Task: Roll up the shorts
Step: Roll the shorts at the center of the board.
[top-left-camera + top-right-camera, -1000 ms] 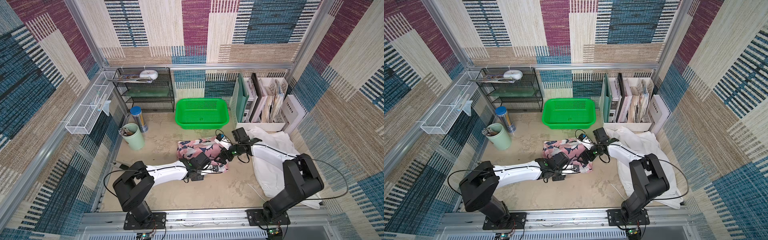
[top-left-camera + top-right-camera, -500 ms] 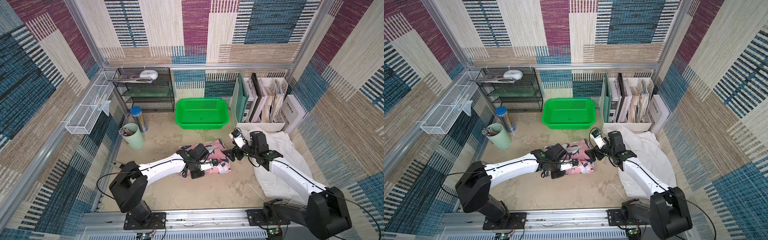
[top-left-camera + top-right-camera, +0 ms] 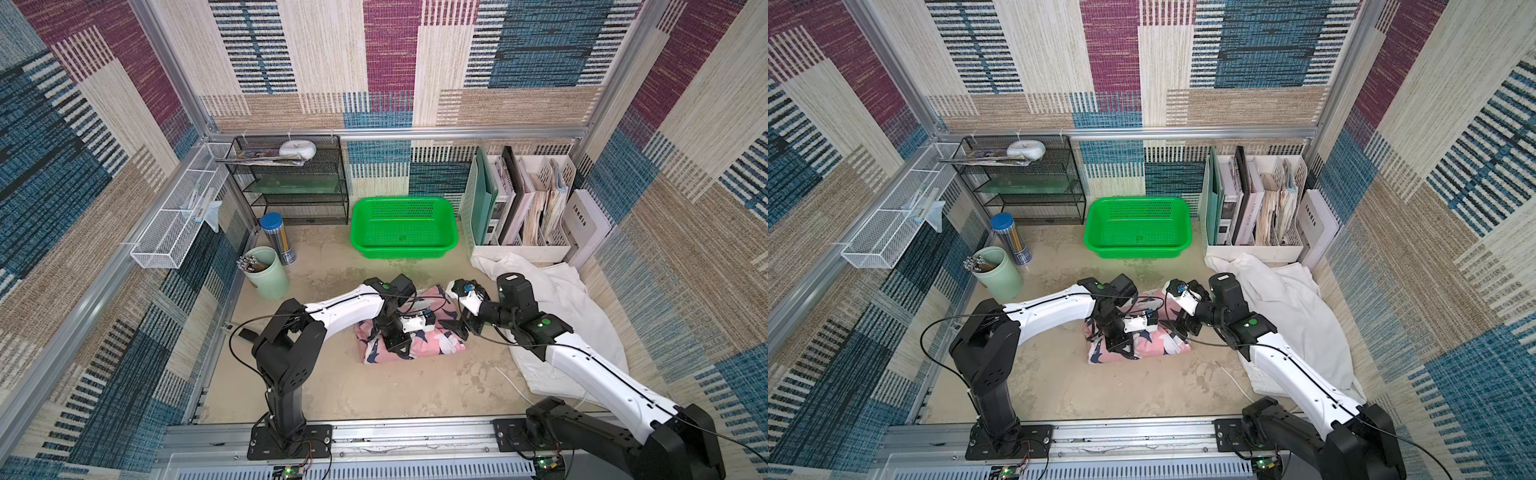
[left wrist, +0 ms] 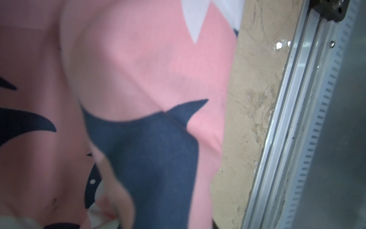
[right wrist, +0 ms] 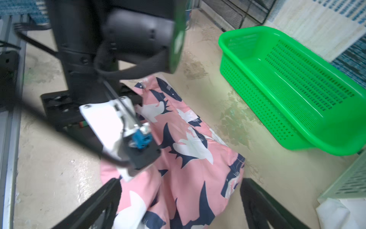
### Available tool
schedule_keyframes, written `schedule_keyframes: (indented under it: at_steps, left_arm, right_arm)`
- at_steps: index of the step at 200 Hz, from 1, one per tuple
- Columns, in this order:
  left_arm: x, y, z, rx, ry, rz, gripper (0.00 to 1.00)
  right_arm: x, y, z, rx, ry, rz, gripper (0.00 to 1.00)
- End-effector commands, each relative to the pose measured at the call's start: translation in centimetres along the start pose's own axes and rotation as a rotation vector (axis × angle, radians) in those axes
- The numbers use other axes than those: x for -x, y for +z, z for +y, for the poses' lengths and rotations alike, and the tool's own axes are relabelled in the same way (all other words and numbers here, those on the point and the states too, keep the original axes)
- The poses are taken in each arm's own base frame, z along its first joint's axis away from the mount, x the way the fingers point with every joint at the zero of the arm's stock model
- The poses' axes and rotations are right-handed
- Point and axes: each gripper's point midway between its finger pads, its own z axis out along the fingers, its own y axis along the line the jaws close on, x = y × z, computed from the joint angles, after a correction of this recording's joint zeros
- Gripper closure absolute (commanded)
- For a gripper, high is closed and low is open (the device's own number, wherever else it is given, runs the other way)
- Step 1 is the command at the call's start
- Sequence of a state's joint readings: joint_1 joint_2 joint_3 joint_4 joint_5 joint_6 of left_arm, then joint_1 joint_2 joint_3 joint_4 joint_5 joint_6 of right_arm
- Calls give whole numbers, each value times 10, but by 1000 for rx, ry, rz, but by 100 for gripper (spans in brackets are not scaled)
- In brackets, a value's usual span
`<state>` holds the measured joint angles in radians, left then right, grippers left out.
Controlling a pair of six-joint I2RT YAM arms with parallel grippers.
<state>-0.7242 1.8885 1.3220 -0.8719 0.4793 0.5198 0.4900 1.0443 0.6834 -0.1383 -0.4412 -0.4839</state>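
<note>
The pink shark-print shorts (image 3: 419, 347) (image 3: 1158, 347) lie bunched in a thick fold mid-table. My left gripper (image 3: 397, 340) (image 3: 1121, 341) is pressed down onto their left part, shut on the cloth. In the left wrist view the pink shorts (image 4: 138, 79) fill the left and middle of the picture and hide the jaws. My right gripper (image 5: 180, 181) (image 3: 456, 327) stands open at their right end, with the pink shorts (image 5: 190, 158) below its two black fingers (image 5: 250, 190). The white shorts (image 3: 569, 307) (image 3: 1296, 316) lie spread at the right, partly under the right arm.
A green basket (image 3: 361, 239) (image 5: 237, 59) stands behind the shorts. A white file organiser (image 3: 519, 251) is at the back right. A black wire shelf (image 3: 291, 183), a blue-lidded canister (image 3: 276, 237) and a mint cup (image 3: 268, 276) are at the back left. A white drawstring (image 3: 509, 380) trails on the table.
The pink shorts have shifted slightly nearer the front. The right gripper has risen over their right end. The left gripper stayed on the cloth.
</note>
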Motion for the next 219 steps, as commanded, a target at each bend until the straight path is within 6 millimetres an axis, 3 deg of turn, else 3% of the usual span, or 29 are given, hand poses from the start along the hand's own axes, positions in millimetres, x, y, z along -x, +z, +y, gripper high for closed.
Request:
schedule_keyframes:
  at_steps: [1, 42, 79, 105, 219]
  left_arm:
    - [-1, 2, -14, -157, -81, 2, 79]
    - [-15, 21, 5, -213, -171, 68, 78]
    - [-25, 31, 19, -245, -235, 115, 78]
    - [-25, 30, 22, -247, -245, 115, 78]
    - [-24, 31, 31, -228, -240, 134, 74]
  right_arm:
    - [-15, 5, 18, 13, -129, 77, 6]
    - [-24, 13, 52, 24, -294, 116, 9]
    - [-53, 24, 69, 8, -434, 231, 11]
    - [-73, 33, 78, 17, -489, 317, 19]
    - [-103, 70, 74, 5, -592, 387, 19]
